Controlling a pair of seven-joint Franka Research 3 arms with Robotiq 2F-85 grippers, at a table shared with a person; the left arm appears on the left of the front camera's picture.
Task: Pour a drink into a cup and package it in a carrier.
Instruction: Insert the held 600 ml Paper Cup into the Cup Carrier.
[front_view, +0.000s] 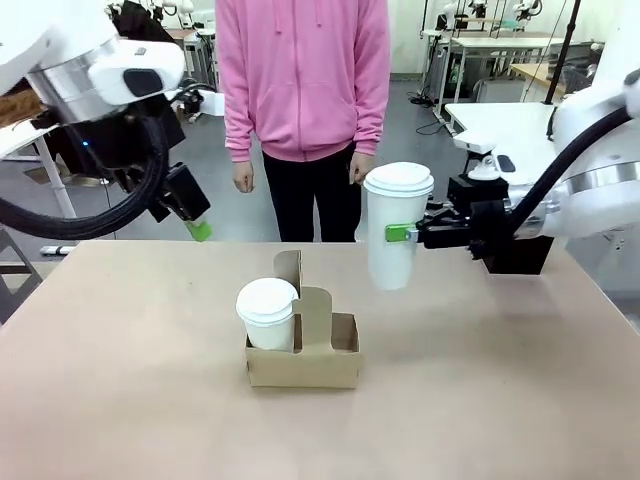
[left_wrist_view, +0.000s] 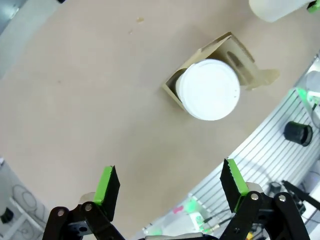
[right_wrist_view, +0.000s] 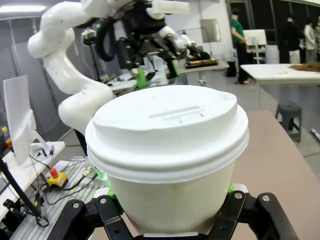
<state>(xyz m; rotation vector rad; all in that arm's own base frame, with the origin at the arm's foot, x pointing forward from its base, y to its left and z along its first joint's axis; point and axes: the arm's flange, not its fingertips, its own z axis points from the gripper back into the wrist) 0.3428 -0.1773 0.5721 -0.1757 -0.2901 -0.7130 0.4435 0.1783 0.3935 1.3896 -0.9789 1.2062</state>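
Behind the cup (front_view: 390, 265), right fingers (front_view: 398, 233) are partly hidden.

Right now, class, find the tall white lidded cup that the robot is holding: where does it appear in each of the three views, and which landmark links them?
Front view: the tall cup is right of centre, held above the table by the right gripper.
Left wrist view: its lower end is at the top right corner.
Right wrist view: large, in the centre.
Shared landmark: the brown table.
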